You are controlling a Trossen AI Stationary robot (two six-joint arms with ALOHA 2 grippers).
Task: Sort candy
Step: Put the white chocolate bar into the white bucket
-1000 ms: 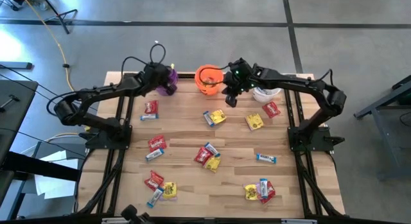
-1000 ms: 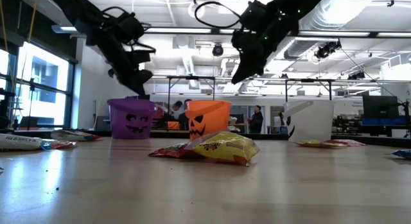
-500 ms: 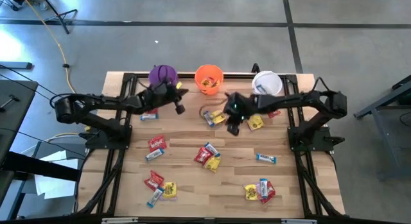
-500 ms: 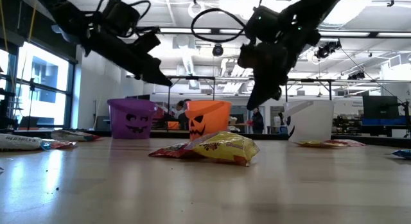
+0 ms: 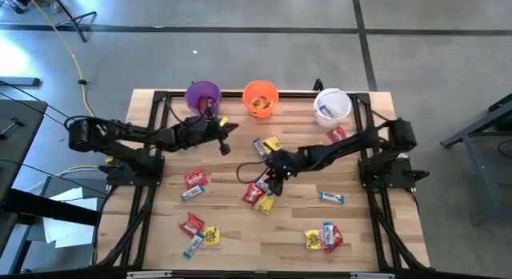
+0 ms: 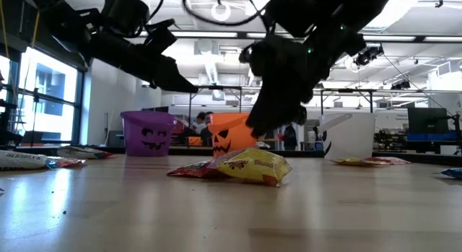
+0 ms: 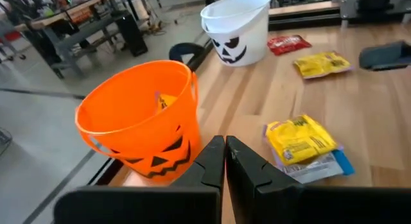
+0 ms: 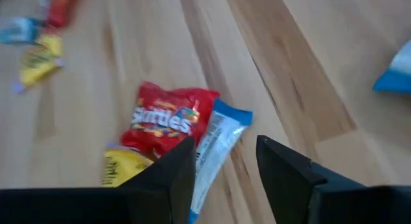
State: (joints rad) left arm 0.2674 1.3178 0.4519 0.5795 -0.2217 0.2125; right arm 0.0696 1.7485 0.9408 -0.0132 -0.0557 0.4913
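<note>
The right end effector [image 5: 270,180] hung low over the middle of the bench [image 5: 368,239], its two dark fingers [image 8: 172,176] spread apart with nothing between them. Just beyond the fingertips lay a small cluster of candy: a red Skittles packet [image 8: 168,117], a slim blue-and-white bar [image 8: 215,142] touching its edge, and a yellow packet [image 8: 126,167] tucked against the red one. In the overhead view that cluster [image 5: 260,195] sat at the bench's centre, directly beneath the right arm's wrist.

The left end effector [image 5: 225,136] was held above the far-left part of the bench, its fingers [image 7: 212,163] pressed together and empty. It pointed towards the orange bucket [image 7: 138,121], which showed a yellow sweet inside. A yellow packet lying on a blue-and-white bar [image 7: 305,147] rested on the wood just to the right of the left end effector, with the white bucket [image 7: 236,26] farther off; a red packet [image 7: 288,43] and another yellow packet [image 7: 321,63] lay beside it.

Along the far edge stood the purple bucket [image 5: 202,95], the orange one at centre and the white one at right. More sweets lay scattered: a red packet with a bar [image 5: 194,181] at left, a mixed group [image 5: 198,233] at near left, a lone blue-and-white bar [image 5: 331,197] at right, and a pile [image 5: 324,237] at near right.
</note>
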